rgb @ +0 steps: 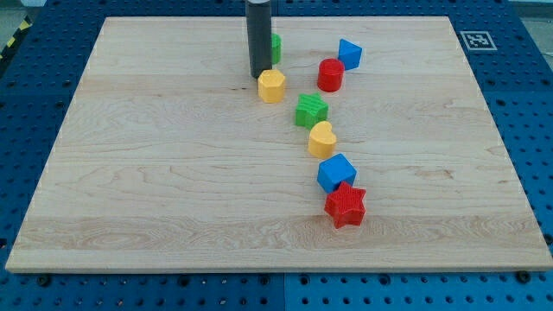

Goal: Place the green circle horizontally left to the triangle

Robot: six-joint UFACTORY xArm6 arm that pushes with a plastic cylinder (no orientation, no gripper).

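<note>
My tip (pixel 258 76) is near the view's top, left of centre. It stands just up and left of the yellow hexagon (pixel 271 86), close to it or touching. The green circle (pixel 276 47) sits right behind the rod, which hides most of it; only its right edge shows. The blue triangle (pixel 349 53) lies to the right of the green circle, at about the same height in the view. The red cylinder (pixel 330 75) sits just below and left of the triangle.
A green star (pixel 311 110), a yellow heart (pixel 321 138), a blue cube (pixel 336 172) and a red star (pixel 346 205) run down the board's middle right. The wooden board (pixel 155 173) lies on a blue pegboard table. A fiducial marker (pixel 474 39) sits at the top right corner.
</note>
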